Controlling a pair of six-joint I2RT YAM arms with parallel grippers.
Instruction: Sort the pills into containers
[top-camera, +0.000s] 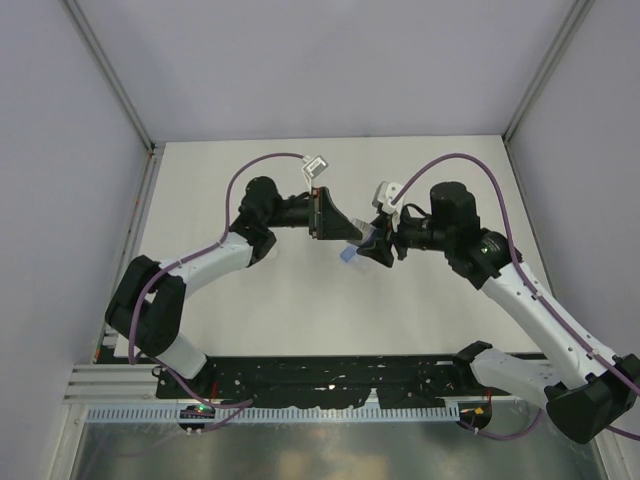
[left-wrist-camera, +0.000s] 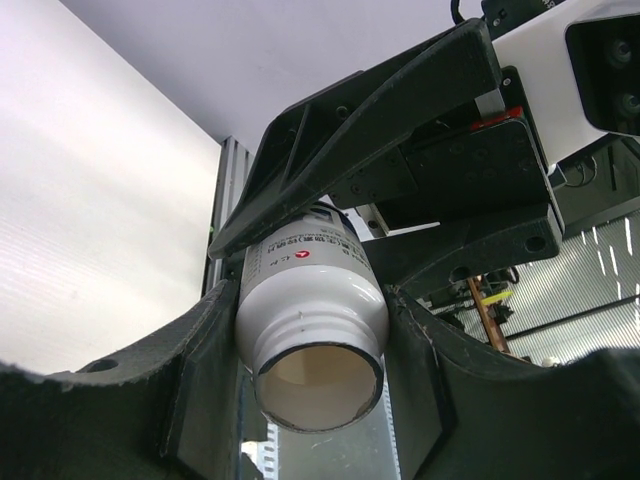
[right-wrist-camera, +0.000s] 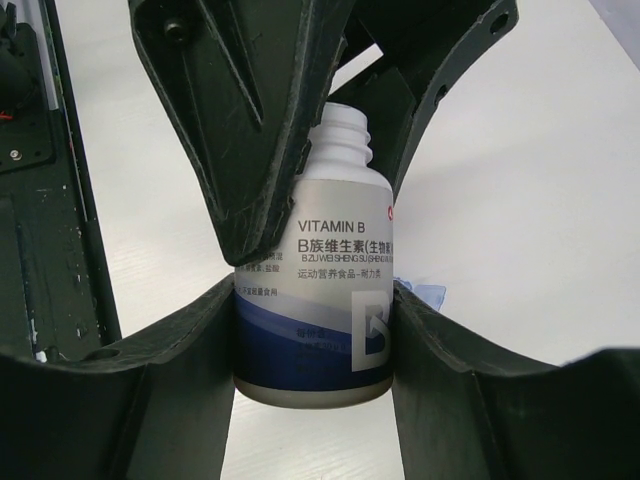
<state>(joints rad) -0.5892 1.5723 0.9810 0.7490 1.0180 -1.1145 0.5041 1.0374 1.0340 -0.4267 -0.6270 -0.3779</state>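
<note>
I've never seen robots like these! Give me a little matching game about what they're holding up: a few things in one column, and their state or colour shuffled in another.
Things:
1. bottle's mouth
2. bottle's label
3. left gripper
4. right gripper

States:
A. closed on the base end of the bottle
B. uncapped and open
C. blue and grey, printed VITAMIN B
D. closed around the neck end of the bottle

Pairs: 1-B, 2-C, 3-D, 4-A.
</note>
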